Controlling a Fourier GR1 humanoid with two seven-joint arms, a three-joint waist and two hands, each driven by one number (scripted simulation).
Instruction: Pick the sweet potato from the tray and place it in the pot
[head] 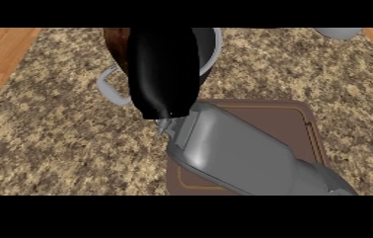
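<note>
1. The robot's black right hand (164, 69) reaches up and left from its grey forearm (241, 158), which crosses the view from the lower right. That slant fits a carry from the tray towards the pot.
2. The reddish-brown sweet potato (116, 47) shows only as a sliver along the hand's left edge. The hand is closed around it with its back to the camera, which is why most of the vegetable is hidden.
3. The hand and its load hang over the round grey metal pot (211, 54), covering nearly all of the opening. The rim shows at the right, and a looped grey side handle (108, 86) shows at the lower left.
4. The flat brown rectangular tray (291, 121) lies just below the pot on the speckled stone counter (65, 133), partly under the forearm. No sweet potato is seen on it.
5. I judge the task to be at the placing step. The sweet potato seems to sit towards the pot's left side, so it may need centring before release, or it could catch the rim.
6. The left hand does not show.
</note>
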